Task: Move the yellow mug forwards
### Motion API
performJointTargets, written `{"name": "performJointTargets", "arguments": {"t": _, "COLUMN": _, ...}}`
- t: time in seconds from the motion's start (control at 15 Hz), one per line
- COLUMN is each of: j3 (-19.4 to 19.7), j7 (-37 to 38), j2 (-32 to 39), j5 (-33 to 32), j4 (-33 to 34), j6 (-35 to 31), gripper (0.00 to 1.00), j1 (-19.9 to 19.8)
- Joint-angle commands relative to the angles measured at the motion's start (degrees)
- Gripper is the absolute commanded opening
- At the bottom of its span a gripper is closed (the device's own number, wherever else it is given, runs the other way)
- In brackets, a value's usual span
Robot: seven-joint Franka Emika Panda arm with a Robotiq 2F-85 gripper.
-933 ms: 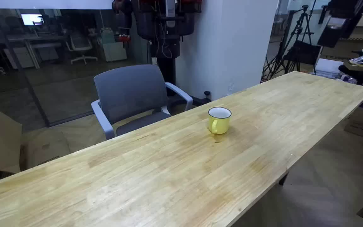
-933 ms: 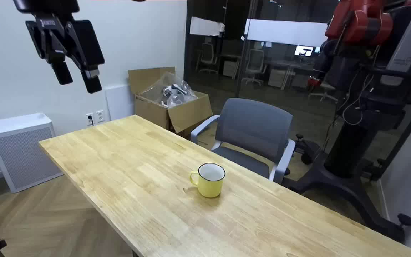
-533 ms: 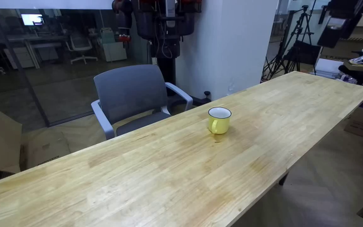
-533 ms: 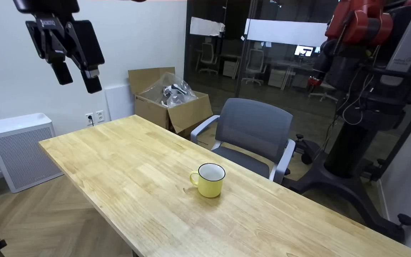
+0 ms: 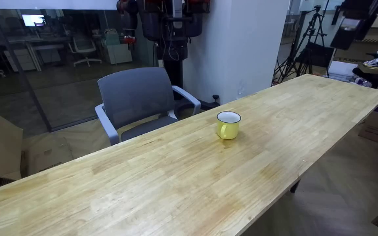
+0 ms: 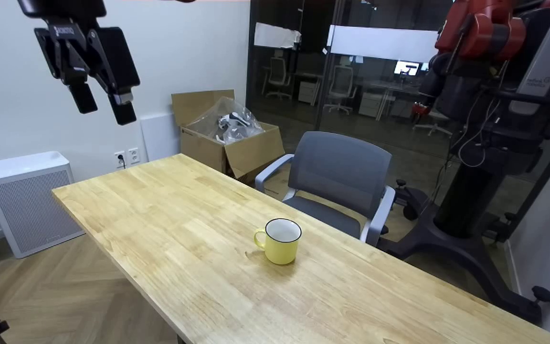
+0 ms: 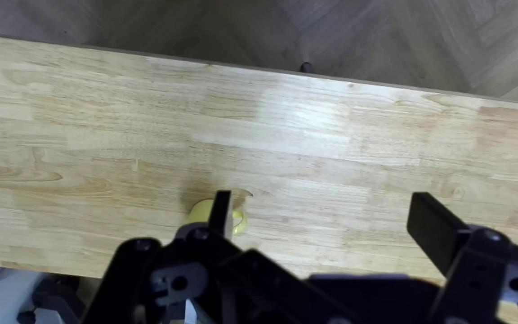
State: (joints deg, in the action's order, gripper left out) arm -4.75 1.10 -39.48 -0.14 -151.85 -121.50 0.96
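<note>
Yellow mug (image 6: pixel 280 252): we see it upright on the bench (image 6: pixel 160 205) in both exterior views, nearer the long edge by the chair (image 6: pixel 339 167), dark-rimmed and white inside.
Handle (image 5: pixel 223 131): sticks out from the mug's side; near it we notice a small dark mark (image 5: pixel 226 147) on the bench.
Gripper (image 6: pixel 107 113): we find it hanging well above the bench, pointing down, apart from the mug.
Jaws: spread wide; in the wrist view one of them hides part of the mug from us, leaving some yellow and the handle.
Past the bench: we make out a cardboard box (image 6: pixel 203 149) with a clear plastic bag (image 6: pixel 239 130) in it, and a red-armed robot (image 6: pixel 504 126) behind the chair.
</note>
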Motion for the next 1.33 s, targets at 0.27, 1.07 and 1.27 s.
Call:
{"name": "performJointTargets", "arguments": {"t": 0.27, "j3": 2.7, "j7": 2.44, "j2": 7.95, "j5": -0.47, "j4": 2.15, "j6": -9.08, "gripper": 1.0, "j1": -2.99}}
{"name": "performJointTargets", "arguments": {"t": 1.07, "j3": 8.74, "j7": 1.28, "j2": 27.89, "j5": -0.59, "j4": 8.36, "j6": -16.95, "gripper": 1.0, "j1": -8.59}}
{"name": "performJointTargets", "arguments": {"t": 1.27, "j3": 8.79, "j7": 7.28, "j2": 33.6, "j5": 4.53, "j4": 12.6, "j6": -19.22, "gripper": 1.0, "j1": -8.4}}
